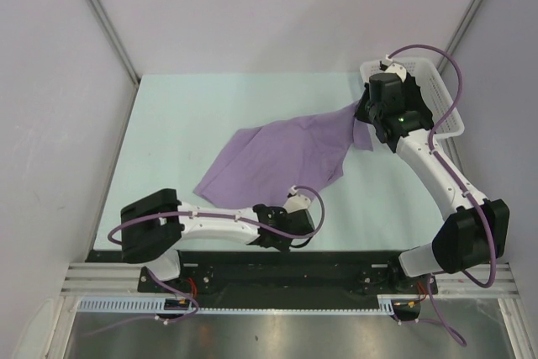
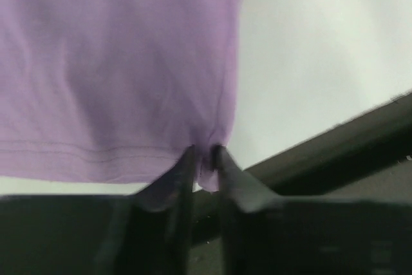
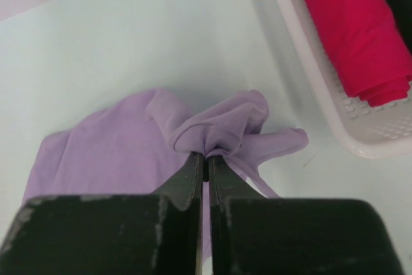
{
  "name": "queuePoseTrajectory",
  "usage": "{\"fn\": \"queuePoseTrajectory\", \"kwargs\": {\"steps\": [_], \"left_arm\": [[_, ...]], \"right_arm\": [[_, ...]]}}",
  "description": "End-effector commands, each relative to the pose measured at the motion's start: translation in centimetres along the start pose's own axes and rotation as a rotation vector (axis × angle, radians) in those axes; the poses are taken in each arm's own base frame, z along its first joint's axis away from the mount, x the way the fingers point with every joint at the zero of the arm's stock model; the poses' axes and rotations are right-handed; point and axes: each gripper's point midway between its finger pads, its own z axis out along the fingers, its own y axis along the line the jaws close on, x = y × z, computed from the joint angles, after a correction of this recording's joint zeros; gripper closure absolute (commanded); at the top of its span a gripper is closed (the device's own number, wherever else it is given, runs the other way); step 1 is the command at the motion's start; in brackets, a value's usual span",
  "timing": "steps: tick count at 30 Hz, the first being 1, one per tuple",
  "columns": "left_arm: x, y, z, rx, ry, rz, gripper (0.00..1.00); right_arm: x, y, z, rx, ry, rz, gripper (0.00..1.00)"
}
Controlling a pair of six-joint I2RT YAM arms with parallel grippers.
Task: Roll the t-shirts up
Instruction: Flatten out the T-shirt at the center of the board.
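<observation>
Okay, so the pale mint-green tabletop [image 1: 210,107] has the plain lavender-purple cloth t-shirt [image 1: 282,153] lying rumpled across its middle. It runs diagonally from near the front edge up toward the white perforated plastic basket [image 1: 437,90] at the far right, which holds a rolled hot-pink cloth [image 3: 360,30]. My worry is that both grips are tiny. If the arms pull apart to flatten it, that thin fabric could slip free, and the right side is a wadded bunch of layers, so it may spread out twisted. The right arm also sits just beside the basket and could nudge it. The left arm lies low along the front edge, folded and reaching rightward, and the left gripper [image 2: 205,159] has its fingers nearly together, nipping the near hem corner. The right arm reaches up and bends inward, with the right gripper [image 3: 207,159] pressed tight on that bunched far end.
</observation>
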Motion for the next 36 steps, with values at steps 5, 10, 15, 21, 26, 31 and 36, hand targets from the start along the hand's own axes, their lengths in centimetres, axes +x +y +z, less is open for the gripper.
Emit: {"fn": "queuePoseTrajectory", "kwargs": {"steps": [5, 10, 15, 21, 26, 31, 36], "left_arm": [[-4.9, 7.6, -5.1, -0.318, -0.228, -0.139, 1.0], [-12.2, 14.1, -16.4, -0.425, -0.551, -0.325, 1.0], [-14.7, 19.3, -26.0, -0.495, -0.759, -0.445, 1.0], [-19.1, 24.7, -32.4, -0.442, -0.969, -0.543, 1.0], [-26.1, 30.7, -36.4, -0.435, -1.13, -0.635, 1.0], [-35.3, 35.7, -38.7, -0.382, -1.293, -0.658, 1.0], [-42.0, 38.0, -41.9, -0.358, -1.393, -0.622, 1.0]], "right_arm": [[-2.7, 0.4, -1.6, -0.05, -0.082, 0.038, 1.0], [-5.7, 0.3, -4.7, -0.088, -0.169, 0.075, 1.0], [-10.0, -0.3, -11.4, -0.15, -0.312, 0.136, 1.0], [-13.1, 0.4, -16.0, -0.238, -0.444, 0.18, 1.0], [-16.9, 4.6, -14.8, -0.395, -0.542, 0.186, 1.0], [-21.6, 8.6, -9.6, -0.451, -0.619, 0.154, 1.0], [-29.5, 11.6, -12.7, -0.525, -0.785, 0.154, 1.0]]}}
